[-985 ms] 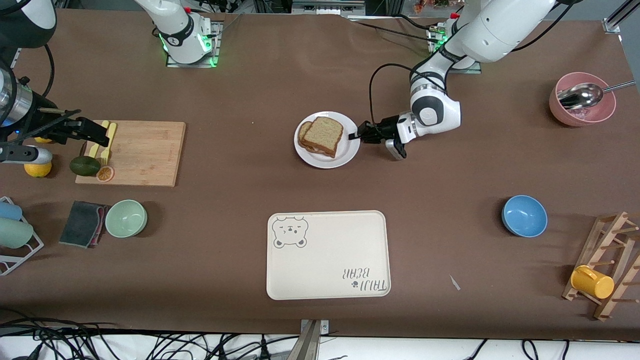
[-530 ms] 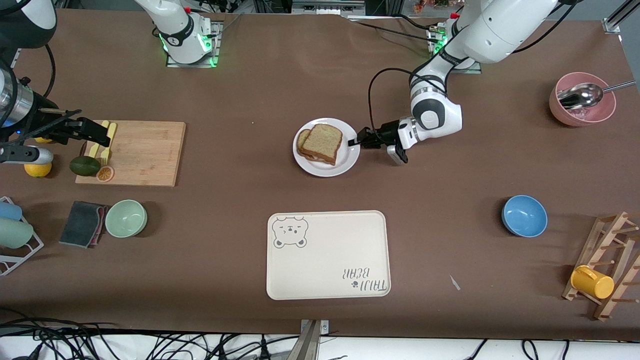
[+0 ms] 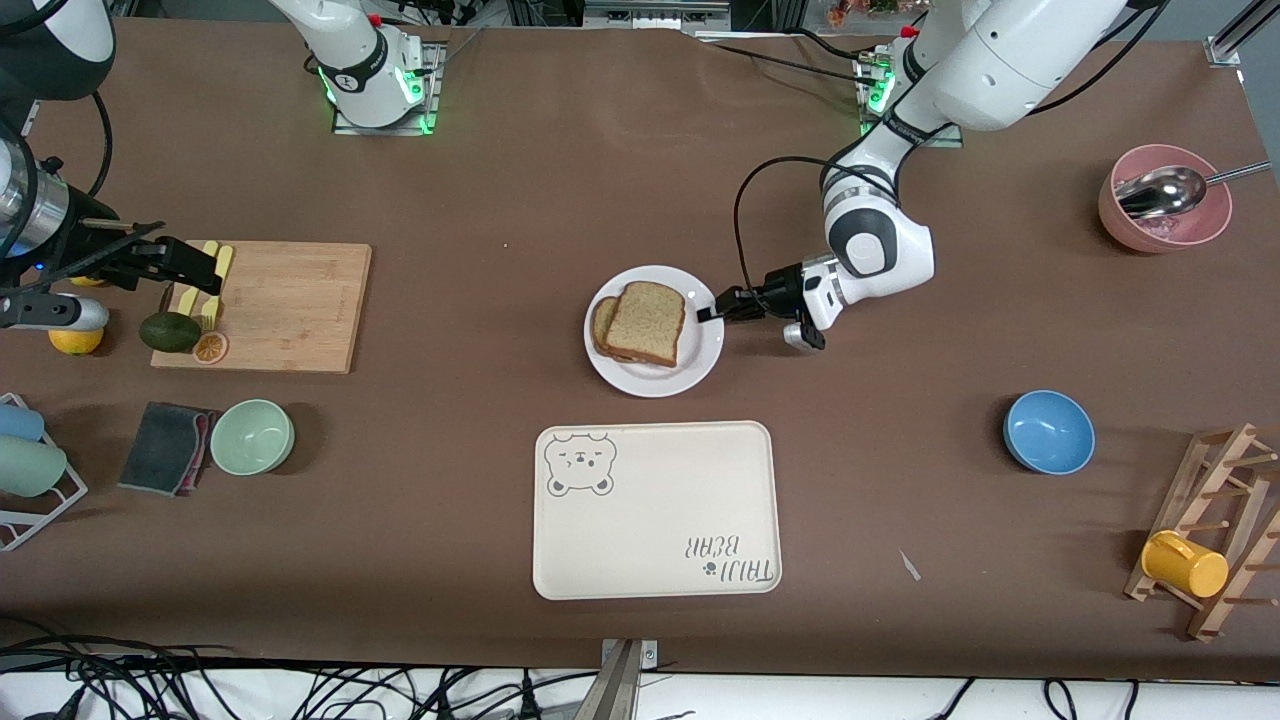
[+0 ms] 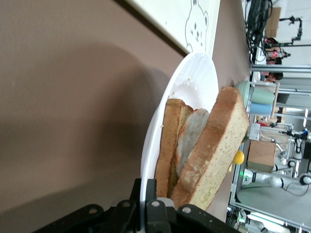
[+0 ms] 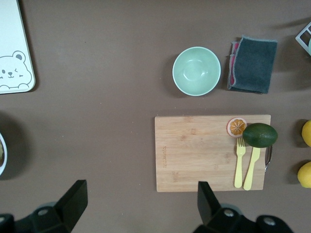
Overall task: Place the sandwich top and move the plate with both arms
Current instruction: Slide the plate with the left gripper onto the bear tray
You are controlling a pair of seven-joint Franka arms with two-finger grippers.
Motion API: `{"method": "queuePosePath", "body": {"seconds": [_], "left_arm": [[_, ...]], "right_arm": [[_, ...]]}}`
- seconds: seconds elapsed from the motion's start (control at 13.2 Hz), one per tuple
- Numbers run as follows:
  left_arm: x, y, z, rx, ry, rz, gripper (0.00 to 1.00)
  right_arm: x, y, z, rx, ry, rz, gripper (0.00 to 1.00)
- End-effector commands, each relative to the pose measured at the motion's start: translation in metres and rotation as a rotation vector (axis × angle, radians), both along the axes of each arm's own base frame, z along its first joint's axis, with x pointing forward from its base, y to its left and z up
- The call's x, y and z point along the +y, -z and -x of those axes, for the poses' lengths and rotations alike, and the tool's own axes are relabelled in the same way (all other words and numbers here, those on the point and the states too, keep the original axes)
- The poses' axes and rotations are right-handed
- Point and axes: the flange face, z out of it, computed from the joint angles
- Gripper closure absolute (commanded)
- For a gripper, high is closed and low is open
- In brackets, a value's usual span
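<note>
The white plate [image 3: 700,372] lies mid-table, a little farther from the front camera than the bear-print tray. On it the sandwich top [image 3: 647,322], a speckled tan slice, rests over a lower slice. In the left wrist view the sandwich top [image 4: 221,141] leans on a pale egg layer [image 4: 190,138] above the bottom slice [image 4: 170,141]. My left gripper [image 3: 712,308] is shut on the plate rim [image 4: 194,82] at the left arm's side, one finger on each face. My right gripper [image 3: 197,268] hangs open and empty over the cutting board's end, its fingers [image 5: 73,200] wide apart.
The cream tray [image 3: 655,510] sits just nearer the camera than the plate. A cutting board [image 3: 290,310] with an avocado, a fork and a knife, a green bowl [image 3: 252,436] and a cloth [image 3: 165,447] lie toward the right arm's end. A blue bowl [image 3: 1048,431], pink bowl [image 3: 1165,215] and mug rack [image 3: 1215,530] stand toward the left arm's end.
My left gripper has carried the plate and sandwich toward the front camera, closer to the tray. The right arm has stayed where it was.
</note>
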Motion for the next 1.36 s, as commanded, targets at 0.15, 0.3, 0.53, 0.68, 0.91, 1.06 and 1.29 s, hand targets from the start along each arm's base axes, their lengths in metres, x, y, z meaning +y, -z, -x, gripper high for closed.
{"method": "queuePosePath", "body": {"seconds": [0.15,0.3,0.53,0.68,0.91,1.06,1.29], "left_arm": [[0.004,-0.021,-0.052,-0.008,-0.048,0.014,1.00],[0.008,-0.024,-0.076,-0.032,-0.080,0.027,1.00],[0.013,-0.030,-0.112,-0.064,-0.124,0.045,1.00],[0.015,-0.031,-0.136,-0.053,-0.131,0.036,1.00],[0.020,-0.039,-0.176,-0.006,-0.148,-0.007,1.00],[0.019,-0.037,-0.193,0.011,-0.167,0.002,1.00],[0.013,-0.021,-0.217,0.012,-0.199,0.006,1.00]], "right_arm": [[0.006,-0.008,-0.003,-0.037,-0.025,-0.012,0.00],[0.003,-0.009,-0.004,-0.039,-0.032,-0.012,0.00],[0.004,-0.007,-0.004,-0.036,-0.030,-0.010,0.00],[0.004,-0.005,-0.005,-0.051,-0.028,-0.012,0.00],[0.006,0.000,-0.002,-0.061,-0.028,-0.010,0.00],[0.014,-0.004,-0.006,-0.100,-0.027,0.000,0.00],[0.010,0.001,-0.006,-0.079,-0.017,0.002,0.00]]}}
